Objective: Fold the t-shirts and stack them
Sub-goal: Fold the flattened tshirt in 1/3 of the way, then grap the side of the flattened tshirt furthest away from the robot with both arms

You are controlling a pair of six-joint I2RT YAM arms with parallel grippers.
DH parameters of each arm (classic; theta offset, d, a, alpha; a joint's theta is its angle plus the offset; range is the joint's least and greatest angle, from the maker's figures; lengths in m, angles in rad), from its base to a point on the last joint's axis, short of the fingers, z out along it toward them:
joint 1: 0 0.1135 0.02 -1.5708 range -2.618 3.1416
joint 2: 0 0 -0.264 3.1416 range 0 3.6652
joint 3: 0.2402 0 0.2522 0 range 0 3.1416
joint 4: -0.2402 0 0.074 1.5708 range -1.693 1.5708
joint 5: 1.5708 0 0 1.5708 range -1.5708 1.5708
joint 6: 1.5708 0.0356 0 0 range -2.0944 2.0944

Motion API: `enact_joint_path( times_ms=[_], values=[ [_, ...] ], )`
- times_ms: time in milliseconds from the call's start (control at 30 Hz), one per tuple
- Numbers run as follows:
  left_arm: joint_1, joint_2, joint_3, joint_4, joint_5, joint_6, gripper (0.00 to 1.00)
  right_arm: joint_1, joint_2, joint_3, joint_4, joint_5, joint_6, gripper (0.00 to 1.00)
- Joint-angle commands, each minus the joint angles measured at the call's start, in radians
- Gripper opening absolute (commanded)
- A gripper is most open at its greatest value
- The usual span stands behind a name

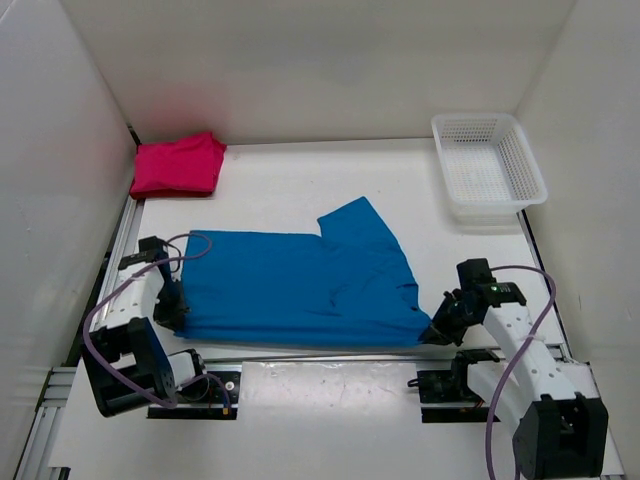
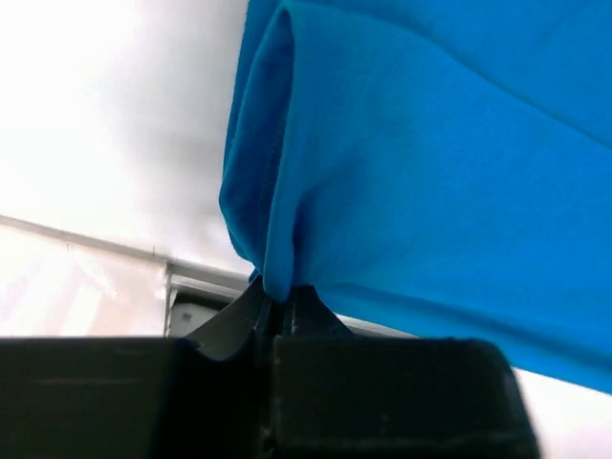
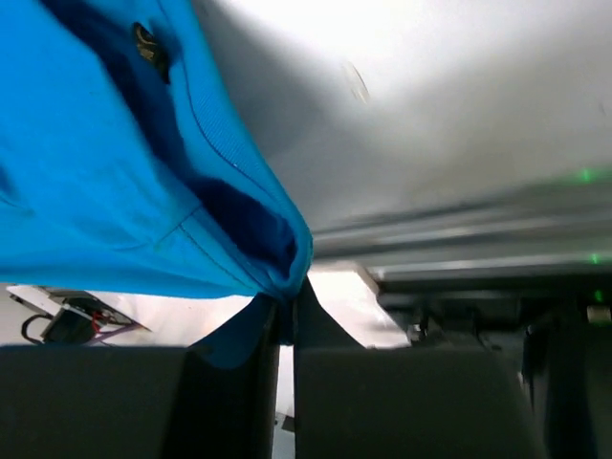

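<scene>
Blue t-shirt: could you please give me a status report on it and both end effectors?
Left end effector shut on blue t-shirt, near-left corner. Right end effector shut on near-right corner. Shirt spread out; pink t-shirt, basket clear of it.

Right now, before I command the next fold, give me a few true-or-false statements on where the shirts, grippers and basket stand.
1. The left gripper and the right gripper are each shut on a near corner of the blue t-shirt. True.
2. The pink t-shirt lies in the white mesh basket. False: it sits folded on the table at the far left corner.
3. The blue t-shirt is folded into a small bundle. False: it lies spread wide across the table, one sleeve pointing to the far side.
4. The white mesh basket stands at the far right of the table. True.
</scene>
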State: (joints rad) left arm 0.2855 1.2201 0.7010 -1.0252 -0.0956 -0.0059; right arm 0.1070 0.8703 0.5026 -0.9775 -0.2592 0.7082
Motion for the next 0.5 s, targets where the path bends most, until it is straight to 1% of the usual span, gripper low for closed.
enact_joint_path(
  times_ms=[0,67,100,133,167,233,267,333,367,400,433,467],
  values=[
    [0.014,-0.03,-0.026,-0.055,-0.118,0.006,0.11,-0.001,-0.028,-0.013,-0.131,0.081,0.023,0.19],
    [0.014,-0.041,-0.055,-0.065,-0.139,0.006,0.31,-0.001,-0.028,-0.024,-0.132,0.081,0.023,0.41],
    [0.014,-0.041,-0.055,-0.065,-0.162,0.006,0.55,-0.001,-0.028,-0.024,-0.121,0.057,0.013,0.56],
    [0.014,-0.041,-0.069,-0.065,-0.179,0.006,0.66,-0.001,-0.013,-0.024,-0.121,0.057,0.013,0.59],
    [0.014,-0.041,-0.069,-0.065,-0.2,0.006,0.74,-0.001,0.001,0.022,-0.121,0.057,0.001,0.61],
    [0.014,-0.041,-0.06,-0.065,-0.252,0.006,0.82,0.009,0.018,0.094,-0.121,0.086,-0.028,0.62],
    [0.014,-0.051,-0.019,-0.065,-0.262,0.006,0.84,0.01,0.053,0.194,-0.121,0.125,-0.042,0.62],
    [0.014,-0.051,0.055,-0.056,-0.262,0.006,0.86,0.019,0.114,0.308,-0.076,0.126,-0.105,0.63],
    [0.014,-0.041,0.149,-0.047,-0.244,0.006,0.87,0.019,0.21,0.438,-0.076,0.126,-0.128,0.63],
    [0.014,-0.031,0.199,-0.047,-0.225,0.006,0.88,0.031,0.272,0.511,-0.076,0.126,-0.154,0.65],
    [0.014,-0.022,0.245,-0.014,-0.19,0.006,0.88,0.04,0.336,0.586,-0.076,0.108,-0.212,0.65],
    [0.014,-0.013,0.29,0.008,-0.165,0.006,0.88,0.062,0.472,0.664,-0.076,0.107,-0.236,0.66]
  ],
)
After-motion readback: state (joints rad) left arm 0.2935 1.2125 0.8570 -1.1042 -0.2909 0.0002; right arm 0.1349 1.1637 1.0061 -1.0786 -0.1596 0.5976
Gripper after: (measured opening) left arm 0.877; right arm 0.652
